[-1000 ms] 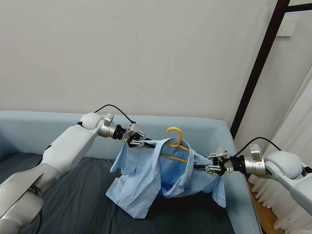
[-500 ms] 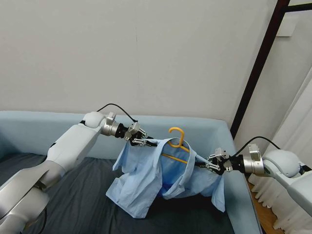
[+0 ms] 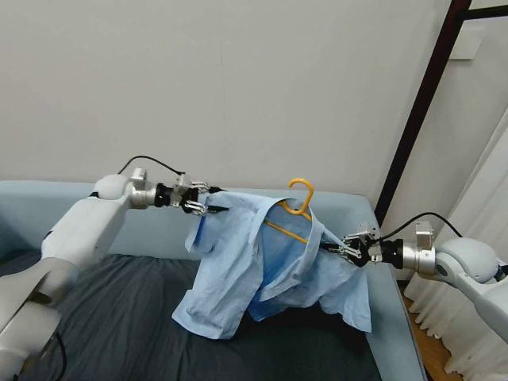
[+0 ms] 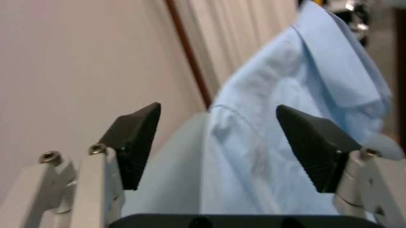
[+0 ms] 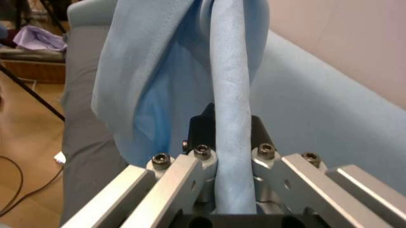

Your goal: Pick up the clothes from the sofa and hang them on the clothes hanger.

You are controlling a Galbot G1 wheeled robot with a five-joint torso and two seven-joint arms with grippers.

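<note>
A light blue shirt (image 3: 262,262) hangs on an orange hanger (image 3: 300,194) above the sofa seat (image 3: 103,317), its lower hem touching the cushion. My left gripper (image 3: 208,205) is at the shirt's left shoulder; in the left wrist view its fingers (image 4: 136,142) stand wide apart, open, with the shirt fabric (image 4: 273,142) lying between and beyond them. My right gripper (image 3: 343,250) is at the shirt's right shoulder, shut on a bunched fold of the shirt (image 5: 231,95), which runs straight between its fingers (image 5: 184,171).
The sofa's light blue backrest (image 3: 48,214) runs behind the shirt, and its right armrest (image 3: 389,317) lies below my right arm. A dark vertical post (image 3: 421,103) and pale curtains (image 3: 476,222) stand at the right. A plain wall is behind.
The shirt and hanger have risen and spread wider. My left gripper moved up and to the left with the shoulder; my right gripper rose slightly.
</note>
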